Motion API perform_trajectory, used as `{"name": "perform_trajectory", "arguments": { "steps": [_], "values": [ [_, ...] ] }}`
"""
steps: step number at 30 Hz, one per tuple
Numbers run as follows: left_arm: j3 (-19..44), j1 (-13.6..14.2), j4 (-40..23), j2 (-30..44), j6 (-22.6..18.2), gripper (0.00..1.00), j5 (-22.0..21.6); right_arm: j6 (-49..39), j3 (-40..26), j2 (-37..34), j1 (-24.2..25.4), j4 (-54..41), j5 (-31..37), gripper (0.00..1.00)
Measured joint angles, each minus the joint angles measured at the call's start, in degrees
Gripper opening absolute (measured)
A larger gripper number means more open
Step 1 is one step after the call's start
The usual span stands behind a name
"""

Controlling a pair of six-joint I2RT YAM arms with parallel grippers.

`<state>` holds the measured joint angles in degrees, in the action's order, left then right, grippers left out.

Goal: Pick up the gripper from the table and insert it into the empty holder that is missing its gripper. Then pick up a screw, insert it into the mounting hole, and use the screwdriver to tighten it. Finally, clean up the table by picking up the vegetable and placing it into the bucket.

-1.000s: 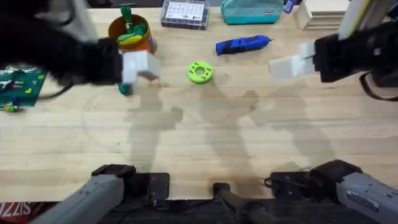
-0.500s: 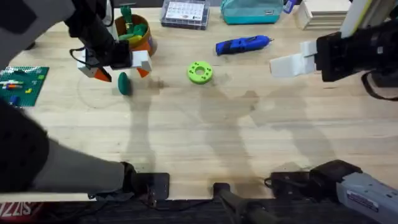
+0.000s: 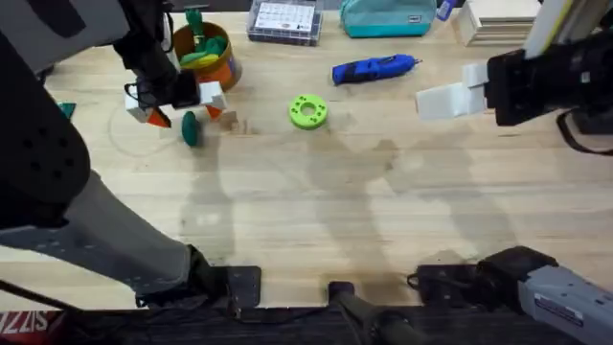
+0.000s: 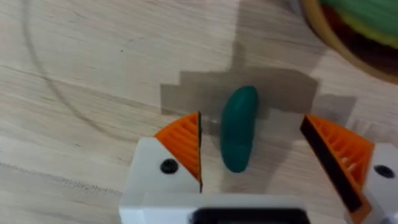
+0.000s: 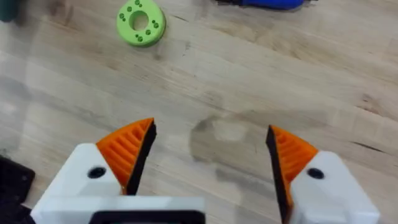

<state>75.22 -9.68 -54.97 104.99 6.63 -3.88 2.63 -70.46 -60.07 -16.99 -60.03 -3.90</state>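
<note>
The vegetable (image 3: 191,128) (image 4: 239,127), dark green and oblong, lies flat on the table just in front of the orange bucket (image 3: 221,63) (image 4: 339,34). My left gripper (image 3: 182,107) (image 4: 252,155) hangs open right above it, one orange pad on each side of the vegetable and neither touching it. The blue screwdriver (image 3: 374,69) (image 5: 264,3) lies at the back centre. At the right my right gripper (image 3: 442,101) (image 5: 208,155) is held open above bare wood, both its orange pads in place. The bucket holds yellow and green toy pieces.
A bright green ring-shaped disc (image 3: 307,111) (image 5: 140,22) sits mid-table. A clear parts box (image 3: 284,21) and a teal pouch (image 3: 387,16) line the back edge. A bit of green baseplate (image 3: 65,109) shows at the left under my arm.
My left arm has swung down at the left, its gripper staying near the bucket and now open over the vegetable. The right arm has stayed put.
</note>
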Motion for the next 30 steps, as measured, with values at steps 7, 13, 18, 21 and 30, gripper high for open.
{"name": "perform_trajectory", "arguments": {
  "steps": [7, 13, 18, 21, 30],
  "values": [
    [-2.81, -0.65, 6.72, 1.23, -0.01, 0.985, 0.17, 0.0, 0.0, -0.01, 0.0, 0.0, 0.0, 0.994],
    [-5.21, -0.76, 9.81, 0.61, -0.44, 0.985, 1.25, 0.0, 0.0, 0.01, 0.0, -0.02, 0.0, 0.994],
    [-5.22, -0.67, 9.35, 0.61, -0.44, 0.733, 2.04, 0.0, 0.0, 0.01, 0.0, 0.0, 0.0, 0.994],
    [-5.21, -0.68, 8.52, 0.59, -0.56, 0.269, 1.08, 0.0, 0.0, 0.0, 0.0, -0.02, 0.0, 0.994],
    [-5.33, -0.8, 6.96, 0.44, -0.76, 0.031, 1.79, 0.0, 0.0, 0.01, 0.0, -0.02, 0.0, 0.994]
  ]
}}
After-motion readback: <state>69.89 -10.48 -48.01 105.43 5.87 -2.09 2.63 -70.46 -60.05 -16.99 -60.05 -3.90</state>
